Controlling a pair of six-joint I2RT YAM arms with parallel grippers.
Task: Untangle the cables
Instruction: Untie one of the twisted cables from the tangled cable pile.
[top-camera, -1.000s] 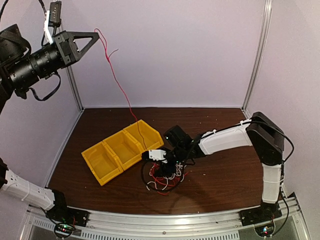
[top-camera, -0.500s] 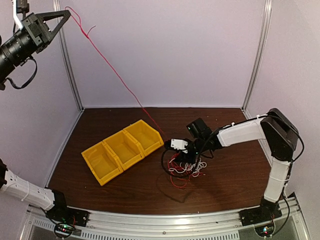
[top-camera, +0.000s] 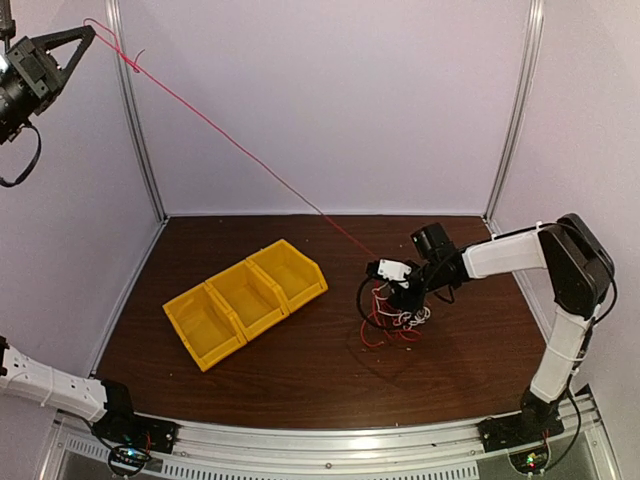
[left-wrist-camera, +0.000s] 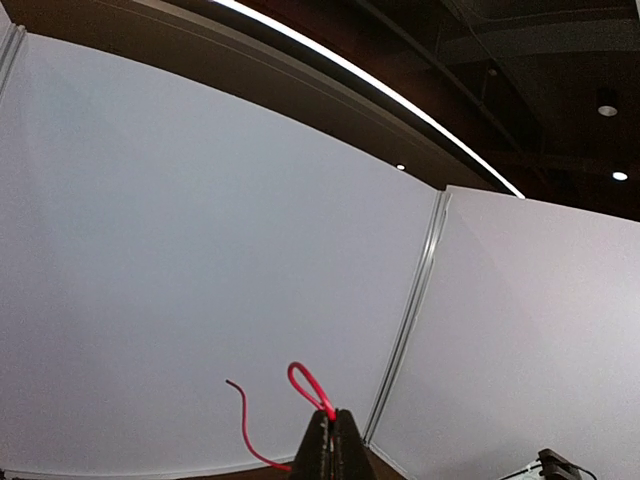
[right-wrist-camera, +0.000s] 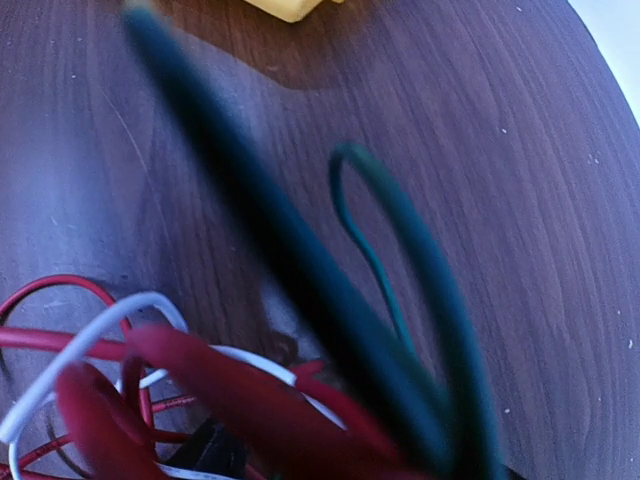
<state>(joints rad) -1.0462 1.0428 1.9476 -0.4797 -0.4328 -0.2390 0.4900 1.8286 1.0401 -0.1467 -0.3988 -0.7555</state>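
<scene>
My right claw (top-camera: 401, 290) hangs low over the right half of the table (top-camera: 300, 375), buried in the cables (top-camera: 396, 322). They are a knot of red, white and dark loops bunched beneath it. I cannot tell whether the lowest loops touch the wood or hang just above it. From above, my wrist and the knot hide the fingers. In my right wrist view the strands crowd the lens and blur: one dark strand slants from top left to bottom right, a dark loop sits beside it, and red and white curls fill the bottom left. So I cannot tell whether that claw is spread or pinching.

Left of the knot, well apart, a row of three yellow bins (top-camera: 245, 298) lies aslant, its far end towards the knot.

One red strand (top-camera: 230, 145) leaves the top of the knot and runs nearly straight and taut. Its long axis rises up and to the left across the far wall to my left claw (top-camera: 88, 32), held high in the top left corner, where the frame edge cuts off the arm. In my left wrist view only the fingertips (left-wrist-camera: 328, 445) show, at the bottom edge, pressed together on the strand. A small red loop stands above them and a short free end curls off to the left.
</scene>
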